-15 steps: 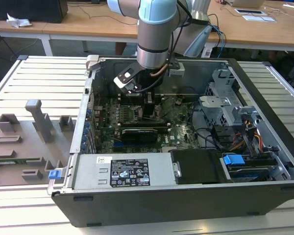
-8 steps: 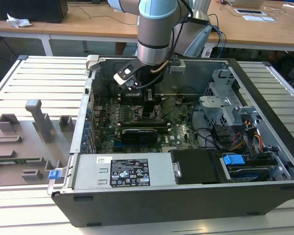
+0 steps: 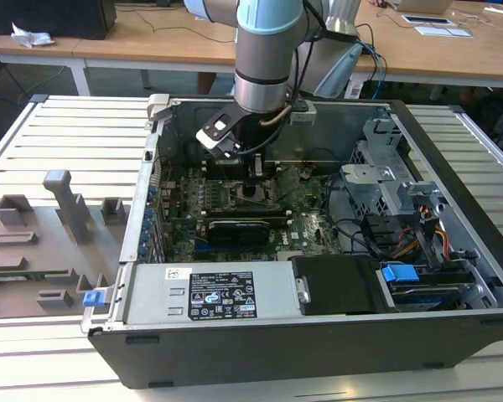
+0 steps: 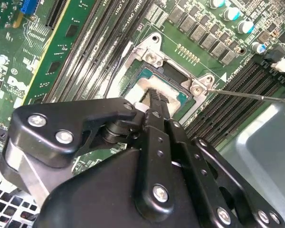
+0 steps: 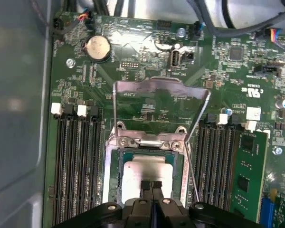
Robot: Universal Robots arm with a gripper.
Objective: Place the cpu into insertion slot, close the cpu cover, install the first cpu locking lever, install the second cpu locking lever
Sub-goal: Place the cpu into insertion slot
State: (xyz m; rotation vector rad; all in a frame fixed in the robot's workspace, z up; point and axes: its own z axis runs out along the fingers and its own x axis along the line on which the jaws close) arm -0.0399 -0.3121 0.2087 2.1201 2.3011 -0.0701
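The cpu (image 5: 145, 172) lies flat in the insertion slot (image 5: 113, 175), its silver-grey top facing up; it also shows in the second wrist view (image 4: 137, 88). My gripper (image 5: 152, 186) is nearly shut, its two black fingertips close together right at the chip's top, with nothing between them. In the second wrist view the gripper's (image 4: 155, 98) serrated tip sits over the chip's edge. The cpu cover (image 5: 152, 86) stands open, swung up on its hinge at the socket's edge. A thin locking lever (image 5: 193, 175) juts up beside the socket. In the exterior view the gripper (image 3: 253, 174) reaches down inside the case.
Long black memory slots (image 5: 78, 161) flank the socket, with a green memory stick (image 5: 244, 175) on one side. A coin battery (image 5: 98, 47) and cables lie past the cover. A black expansion card (image 3: 239, 228), the power supply (image 3: 210, 293) and a drive cage (image 3: 394, 180) crowd the case.
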